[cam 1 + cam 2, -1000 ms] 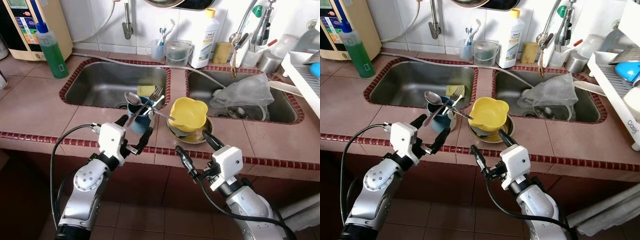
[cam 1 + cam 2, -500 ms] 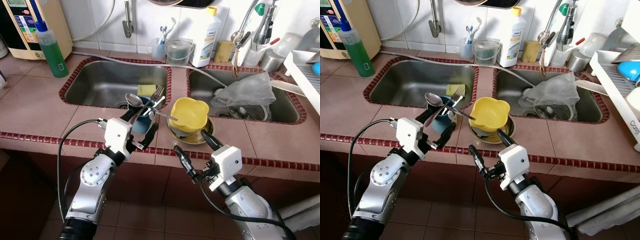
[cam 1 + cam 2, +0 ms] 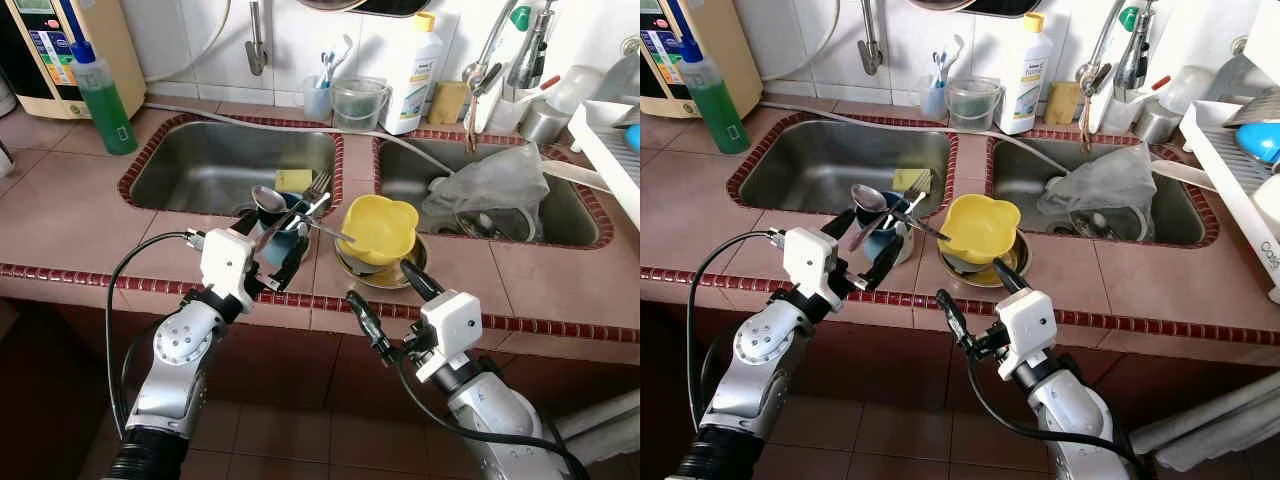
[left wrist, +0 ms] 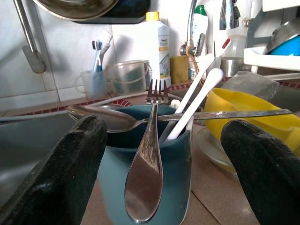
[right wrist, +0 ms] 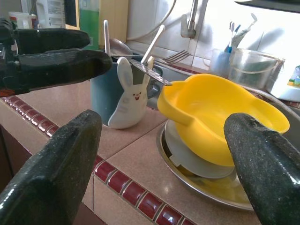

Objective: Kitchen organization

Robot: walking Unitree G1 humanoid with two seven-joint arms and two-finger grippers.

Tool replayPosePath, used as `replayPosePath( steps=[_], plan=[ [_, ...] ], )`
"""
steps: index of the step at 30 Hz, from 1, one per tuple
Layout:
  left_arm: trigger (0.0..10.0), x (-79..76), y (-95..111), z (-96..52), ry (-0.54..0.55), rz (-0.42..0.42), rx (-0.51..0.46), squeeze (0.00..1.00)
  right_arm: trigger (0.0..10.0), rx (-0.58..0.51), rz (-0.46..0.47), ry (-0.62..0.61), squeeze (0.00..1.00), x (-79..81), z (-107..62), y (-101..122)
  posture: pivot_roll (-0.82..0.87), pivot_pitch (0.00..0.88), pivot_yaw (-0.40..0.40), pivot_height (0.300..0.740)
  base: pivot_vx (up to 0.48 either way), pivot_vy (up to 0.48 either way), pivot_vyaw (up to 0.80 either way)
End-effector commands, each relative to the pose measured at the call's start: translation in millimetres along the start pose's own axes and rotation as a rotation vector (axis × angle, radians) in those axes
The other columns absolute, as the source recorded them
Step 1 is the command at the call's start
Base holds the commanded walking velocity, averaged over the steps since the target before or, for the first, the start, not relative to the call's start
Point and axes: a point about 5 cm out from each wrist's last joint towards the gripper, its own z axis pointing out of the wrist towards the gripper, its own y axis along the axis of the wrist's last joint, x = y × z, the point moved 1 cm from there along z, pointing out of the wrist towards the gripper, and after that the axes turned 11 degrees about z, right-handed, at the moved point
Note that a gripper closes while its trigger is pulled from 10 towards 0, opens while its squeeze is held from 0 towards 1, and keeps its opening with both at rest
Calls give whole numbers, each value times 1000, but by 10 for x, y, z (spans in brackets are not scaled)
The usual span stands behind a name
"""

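Writing is mostly too small to read: the white detergent bottle point(image 3: 413, 72) with a yellow cap at the far wall carries a label I cannot make out, and so does the green liquid soap bottle point(image 3: 103, 98) at the far left, beside a cream appliance point(image 3: 65, 40) with coloured panels. A blue mug point(image 4: 149, 173) with a white rabbit figure on its side stands on the pink-tiled counter point(image 3: 70, 215) in front of the left steel sink's near edge, toward its right corner, holding a large spoon point(image 4: 143, 180), a fork point(image 4: 157, 91) and white plastic utensils point(image 4: 194, 101). Just right of it, a yellow bowl point(image 3: 377, 227) sits tilted on stacked plates point(image 5: 201, 161). The left sink point(image 3: 205, 165) holds a yellow sponge point(image 3: 292, 180); the right sink point(image 3: 560, 215) holds a crumpled clear plastic bag point(image 3: 490, 185). A clear cup with toothbrushes point(image 3: 318, 95) and a clear tub point(image 3: 358, 105) stand at the far wall. The left gripper point(image 3: 272, 247) has its fingers spread on either side of the mug, not clearly touching it. The right gripper point(image 3: 385, 300) hovers open at the counter's near edge, before the bowl.
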Motion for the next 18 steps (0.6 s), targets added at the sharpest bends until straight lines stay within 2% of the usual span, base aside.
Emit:
replayPosePath(
  steps=[1, 2, 3, 4, 5, 6, 8, 9, 18],
  plan=[
    [9333, 14, -65, -47, 4, 9, 26, 0, 10000, -3, -8, 6, 0, -1, -4, 36, -95, 66, -10, 740, 0, 0, 0],
    [8510, 14, -73, -57, 2, 16, 29, 0, 10000, -3, -8, 6, 0, -3, -5, 38, -94, 66, -13, 740, 0, 0, 0],
    [8235, 15, -76, -64, 1, 22, 30, 0, 10000, -2, -7, 7, 0, -4, -5, 38, -93, 68, -13, 740, 0, 0, 0],
    [8510, 19, -86, -72, 2, 25, 32, 0, 10000, -1, -8, 7, 0, -5, -4, 37, -93, 68, -13, 740, 0, 0, 0],
    [5176, 19, -90, -72, 2, 23, 31, 0, 10000, 0, -8, 7, 0, -6, -3, 37, -92, 70, -16, 740, 0, 0, 0],
    [4039, 18, -92, -72, 2, 22, 30, 0, 10000, 0, -8, 7, 0, -8, -2, 37, -92, 70, -16, 740, 0, 0, 0],
    [3882, 29, -116, -84, 9, 26, 40, 0, 10000, -1, -8, 7, 0, -10, 7, 42, -92, 70, -17, 740, 0, 0, 0],
    [0, 33, -127, -96, 10, 26, 41, 0, 10000, -2, -7, 7, 0, -13, 12, 48, -94, 73, -17, 740, 0, 0, 0],
    [0, 72, -130, -100, 29, 31, 37, 0, 10000, 1, -7, 5, 0, -21, 14, 48, -90, 77, -21, 740, 0, 0, 0]
  ],
)
